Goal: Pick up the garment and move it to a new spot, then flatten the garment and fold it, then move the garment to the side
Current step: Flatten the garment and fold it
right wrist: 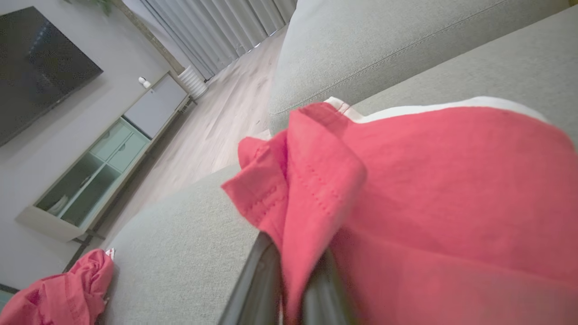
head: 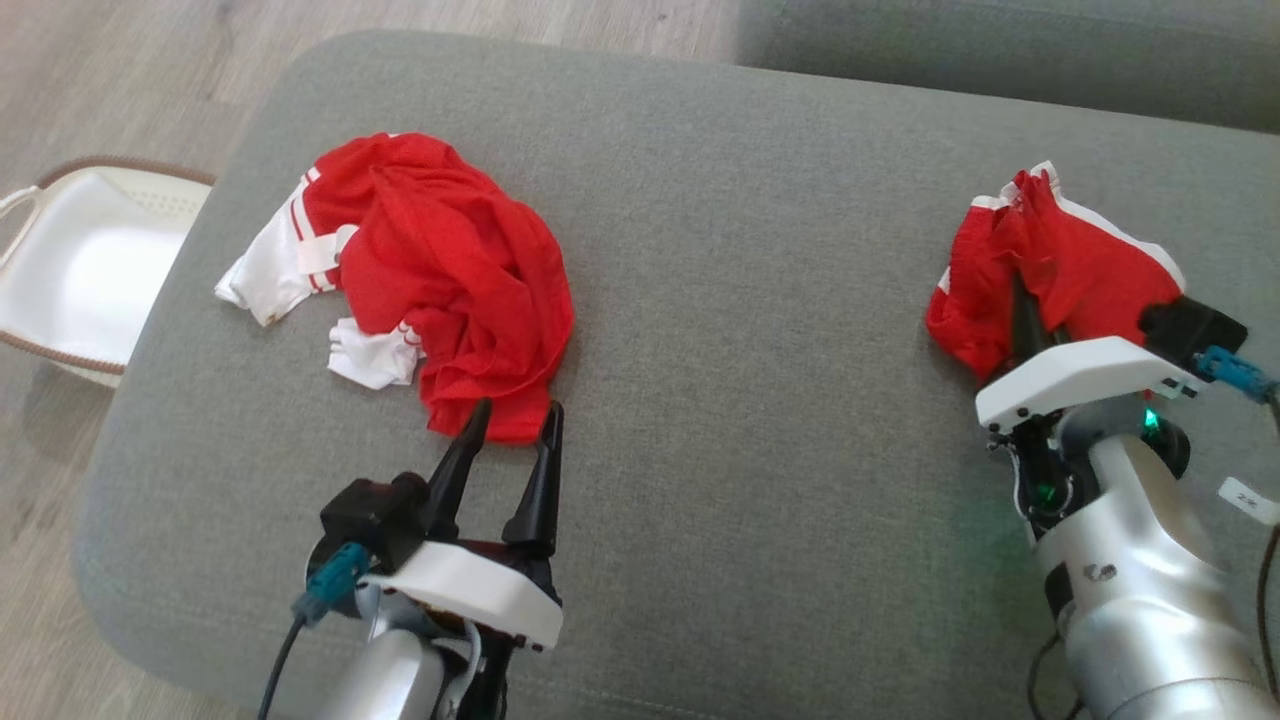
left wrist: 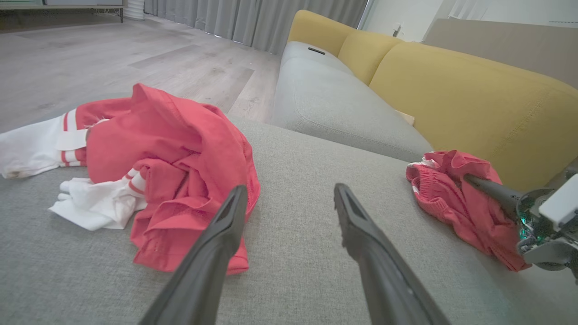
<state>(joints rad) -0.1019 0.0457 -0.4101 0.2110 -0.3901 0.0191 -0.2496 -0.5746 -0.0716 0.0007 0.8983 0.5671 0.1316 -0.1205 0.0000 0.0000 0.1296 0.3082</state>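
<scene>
Crumpled jersey on the grey cushion (head: 750, 300), one tool wide and one clamped.
The garment (head: 450, 270) lies bunched on the cushion's left part, with its white sleeves toward the left edge. At the right, the smaller red garment (head: 1070, 270) is pinched in the closed right tool (head: 1020, 300). The left tool (head: 518, 415) stands wide and empty, its tips just at the garment's near hem.
</scene>
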